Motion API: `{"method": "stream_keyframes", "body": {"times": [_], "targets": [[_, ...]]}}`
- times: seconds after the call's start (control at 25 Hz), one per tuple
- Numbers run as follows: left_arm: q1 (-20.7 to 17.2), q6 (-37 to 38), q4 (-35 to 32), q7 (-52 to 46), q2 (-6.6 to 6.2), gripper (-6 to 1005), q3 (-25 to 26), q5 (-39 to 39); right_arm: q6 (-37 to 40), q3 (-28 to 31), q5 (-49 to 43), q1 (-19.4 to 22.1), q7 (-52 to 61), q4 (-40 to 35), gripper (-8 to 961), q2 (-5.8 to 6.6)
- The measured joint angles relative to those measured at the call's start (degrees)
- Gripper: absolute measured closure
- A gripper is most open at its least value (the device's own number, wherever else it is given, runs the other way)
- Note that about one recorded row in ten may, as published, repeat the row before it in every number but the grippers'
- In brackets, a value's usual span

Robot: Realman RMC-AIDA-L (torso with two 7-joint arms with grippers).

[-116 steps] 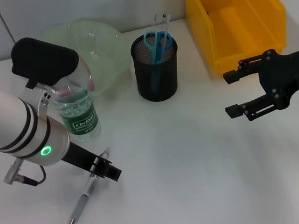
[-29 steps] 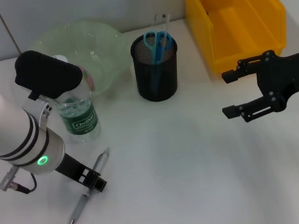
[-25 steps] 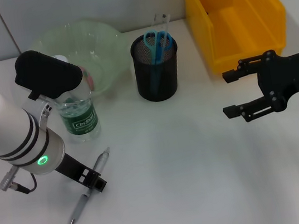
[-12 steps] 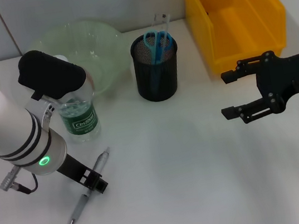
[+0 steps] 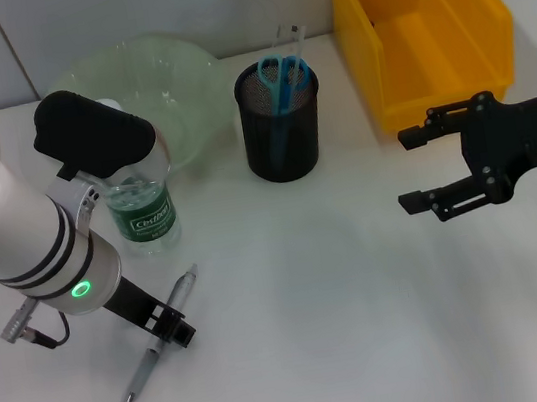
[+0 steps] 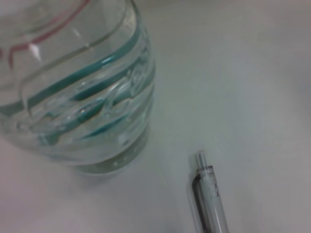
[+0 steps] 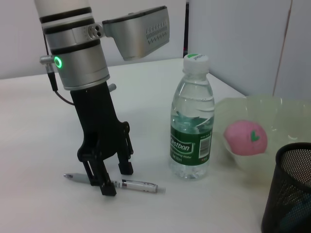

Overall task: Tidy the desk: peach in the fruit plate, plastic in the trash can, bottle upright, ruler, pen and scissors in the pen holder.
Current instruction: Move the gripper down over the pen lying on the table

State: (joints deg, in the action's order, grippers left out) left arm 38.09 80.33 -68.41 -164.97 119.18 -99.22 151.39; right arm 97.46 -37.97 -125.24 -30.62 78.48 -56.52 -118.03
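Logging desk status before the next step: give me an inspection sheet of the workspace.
Surface: white table.
Job's things: pen lying flat; bottle upright; peach in fruit plate; scissors and ruler in pen holder; yellow bin.
Clutter: nothing seen.
Grippers: left gripper open, straddling pen; right gripper open, above table.
Cables: black lead on left arm.
Surroundings: light wall.

The left gripper (image 5: pixel 169 329) straddles the pen (image 5: pixel 159 350) on open table, fingers apart. Just behind it the upright bottle (image 5: pixel 142 206) blocks the way; ahead and to its right the table (image 5: pixel 309 336) lies bare.
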Motion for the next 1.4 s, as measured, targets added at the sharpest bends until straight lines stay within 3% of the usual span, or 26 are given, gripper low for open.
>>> {"method": "stream_keyframes", "body": {"times": [1.4], "targets": [[0.1,-0.4,0.4,0.0,0.0,463,0.2,0.4,-0.1,0.6,0.1,0.3,-0.3,-0.1,143,0.01]]}}
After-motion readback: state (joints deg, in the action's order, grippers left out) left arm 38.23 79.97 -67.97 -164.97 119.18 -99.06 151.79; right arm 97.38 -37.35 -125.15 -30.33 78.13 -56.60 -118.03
